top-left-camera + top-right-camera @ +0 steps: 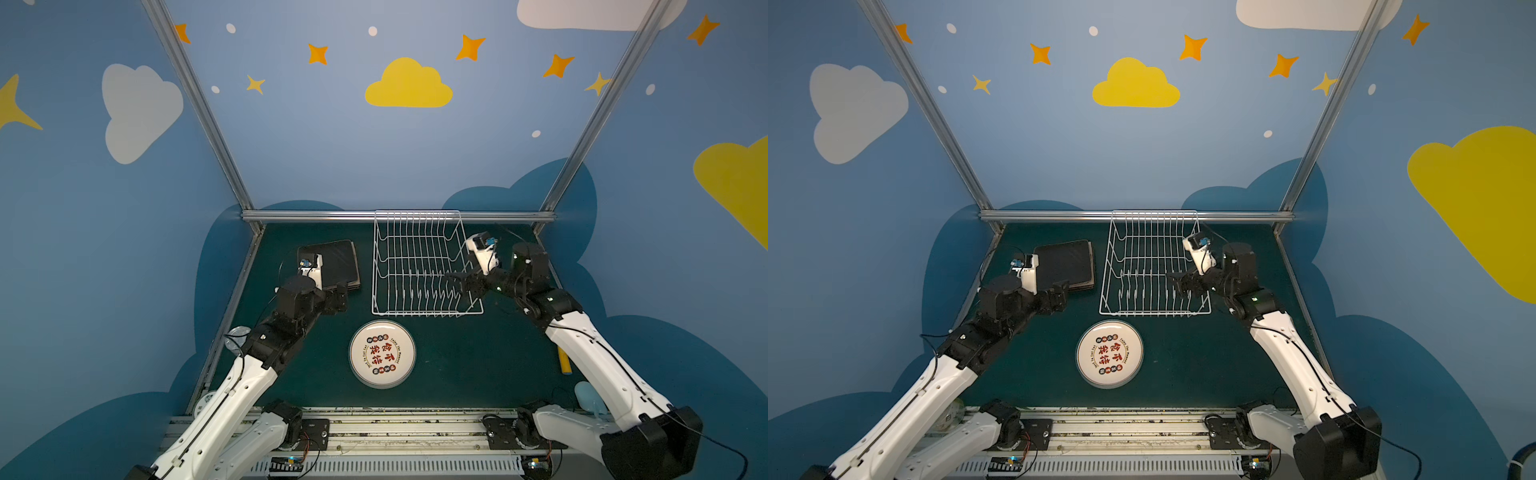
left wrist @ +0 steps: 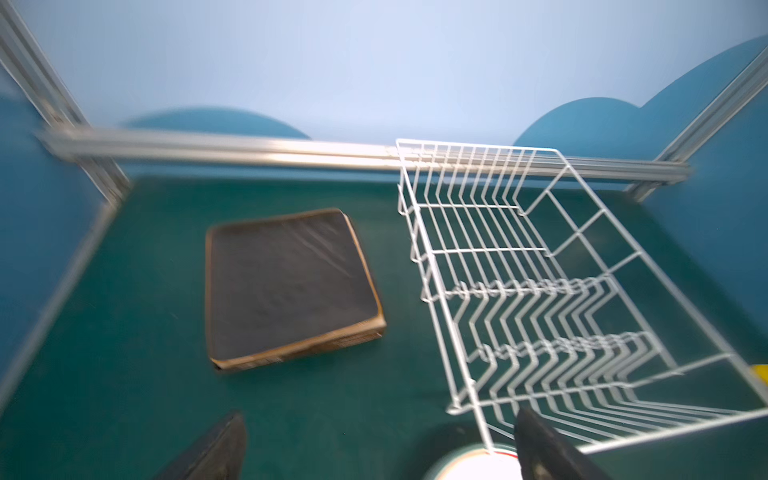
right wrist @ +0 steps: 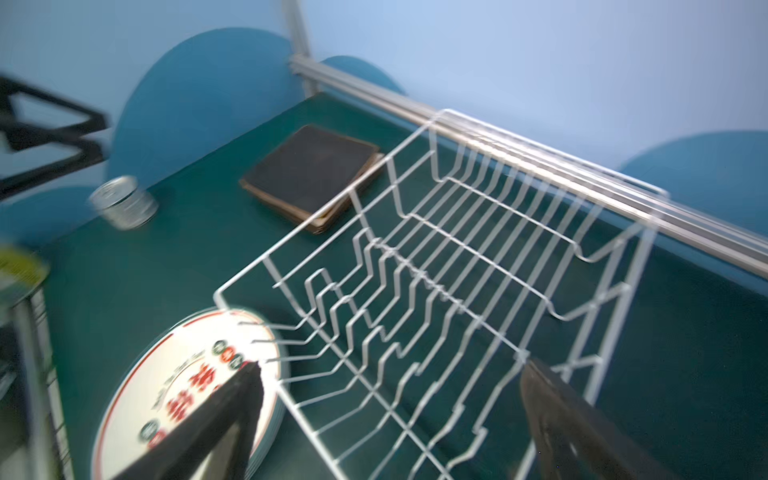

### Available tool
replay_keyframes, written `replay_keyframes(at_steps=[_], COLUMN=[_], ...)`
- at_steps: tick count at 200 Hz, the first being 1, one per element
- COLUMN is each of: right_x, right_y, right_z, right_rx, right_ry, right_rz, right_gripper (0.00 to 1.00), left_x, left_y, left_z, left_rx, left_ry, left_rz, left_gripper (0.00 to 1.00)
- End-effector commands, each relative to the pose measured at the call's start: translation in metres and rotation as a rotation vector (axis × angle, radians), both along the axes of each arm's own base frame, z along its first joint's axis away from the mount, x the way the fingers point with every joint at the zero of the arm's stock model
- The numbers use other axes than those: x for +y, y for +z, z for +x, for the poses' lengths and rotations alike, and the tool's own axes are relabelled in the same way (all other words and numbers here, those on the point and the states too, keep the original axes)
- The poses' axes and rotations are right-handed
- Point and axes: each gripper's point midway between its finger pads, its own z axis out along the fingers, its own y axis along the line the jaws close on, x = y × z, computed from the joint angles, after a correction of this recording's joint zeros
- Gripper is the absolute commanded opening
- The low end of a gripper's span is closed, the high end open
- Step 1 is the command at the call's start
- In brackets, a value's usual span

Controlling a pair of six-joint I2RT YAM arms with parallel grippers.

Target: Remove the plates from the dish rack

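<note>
The dish rack (image 1: 427, 314) holds nothing: bare white wire, rows of upright tines, sloping sides, its long axis running from the robot toward the back rail. Every plate I can find lies on the green felt-like table (image 1: 457, 365). The square plates (image 1: 338, 264) sit face down in a neat stack just left of the rack, matte black backs up with tan edges showing. The round plates (image 1: 382, 354) lie face up just in front of the rack's near end, glossy cream with red and black print. The wrist views are blurred, so I would only guess there is more than 1 in that pile.

The right gripper (image 3: 392, 365) hovers over the rack's near right corner, pointing leftward across the tines, its 2 dark fingers spread wide around nothing. The left gripper (image 2: 381, 415) hangs by the near edge of the square stack, jaws equally wide and empty. It is the nearer arm to both piles.

With no plate standing between the tines, the unloading looks finished to me. The next move probably only needs the right arm to lift clear without snagging wire.
</note>
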Motion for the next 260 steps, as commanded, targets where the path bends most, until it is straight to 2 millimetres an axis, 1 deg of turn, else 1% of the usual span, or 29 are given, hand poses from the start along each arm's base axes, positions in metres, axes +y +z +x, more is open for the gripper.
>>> replay_keyframes(at_steps=[1, 14, 23, 35, 53, 57, 59, 62, 68, 87, 100, 115, 128, 147, 154, 167, 189, 215, 226, 242, 256, 260], right_x=[-0.053, -0.081, -0.106, -0.135, -0.168, -0.175, -0.177, -0.182, -0.189, -0.202, -0.205, -0.207, -0.209, -0.206, -0.204, -0.2, -0.194, -0.192, -0.19, -0.189, -0.184, -0.183], right_y=[-0.007, -0.02, -0.028, -0.041, -0.062, -0.068, -0.067, -0.08, -0.09, -0.116, -0.132, -0.146, -0.148, -0.143, -0.143, -0.141, -0.14, -0.146, -0.152, -0.168, -0.178, -0.178], right_z=[0.028, 0.034, 0.037, 0.035, 0.029, 0.028, 0.028, 0.024, 0.022, 0.018, 0.018, 0.022, 0.029, 0.04, 0.044, 0.051, 0.056, 0.051, 0.046, 0.035, 0.028, 0.028], right_rx=[0.058, 0.066, 0.053, 0.035, 0.012, 0.012, 0.004, 0.02, 0.02, 0.01, 0.016, 0.039, 0.06, 0.102, 0.107, 0.101, 0.099, 0.136, 0.17, 0.215, 0.197, 0.182], right_ry=[-0.304, -0.43, -0.564, -0.708, -0.866, -0.898, -0.911, -0.932, -0.964, -1.021, -1.026, -1.021, -1.018, -0.989, -0.966, -0.927, -0.881, -0.87, -0.858, -0.858, -0.839, -0.835], right_rz=[0.119, 0.131, 0.116, 0.094, 0.073, 0.073, 0.079, 0.072, 0.074, 0.08, 0.069, 0.042, 0.038, 0.021, 0.012, -0.001, 0.003, -0.022, -0.039, -0.03, -0.002, 0.005], right_gripper=[0.96, 0.96, 0.96, 0.96, 0.96, 0.96, 0.96, 0.96, 0.96, 0.96, 0.96, 0.96, 0.96, 0.96, 0.96, 0.96, 0.96, 0.96, 0.96, 0.96, 0.96, 0.96], left_x=[0.022, 0.038, 0.048, 0.058, 0.077, 0.081, 0.083, 0.087, 0.094, 0.113, 0.117, 0.121, 0.125, 0.129, 0.131, 0.128, 0.129, 0.131, 0.13, 0.13, 0.13, 0.131], left_y=[0.003, -0.011, -0.022, -0.038, -0.062, -0.067, -0.069, -0.073, -0.078, -0.097, -0.107, -0.113, -0.118, -0.132, -0.133, -0.136, -0.138, -0.14, -0.141, -0.142, -0.143, -0.144], left_z=[0.014, 0.013, 0.01, 0.006, 0.0, -0.002, -0.003, -0.004, -0.006, -0.013, -0.016, -0.018, -0.018, -0.014, -0.01, -0.001, 0.014, 0.032, 0.04, 0.05, 0.057, 0.059], left_rx=[-0.135, -0.131, -0.123, -0.115, -0.102, -0.102, -0.102, -0.1, -0.104, -0.112, -0.118, -0.137, -0.129, -0.096, -0.091, -0.067, -0.059, -0.058, -0.054, -0.05, -0.054, -0.055], left_ry=[0.078, 0.162, 0.212, 0.248, 0.316, 0.333, 0.343, 0.36, 0.393, 0.466, 0.472, 0.485, 0.503, 0.509, 0.518, 0.492, 0.48, 0.457, 0.436, 0.419, 0.41, 0.405], left_rz=[0.178, 0.203, 0.21, 0.223, 0.216, 0.212, 0.209, 0.204, 0.189, 0.139, 0.11, 0.084, 0.064, 0.048, 0.044, 0.045, 0.05, 0.059, 0.057, 0.058, 0.061, 0.061], left_gripper=[1.0, 1.0, 1.0, 1.0, 1.0, 1.0, 1.0, 1.0, 1.0, 1.0, 1.0, 1.0, 1.0, 1.0, 1.0, 1.0, 1.0, 1.0, 1.0, 1.0, 1.0, 1.0])
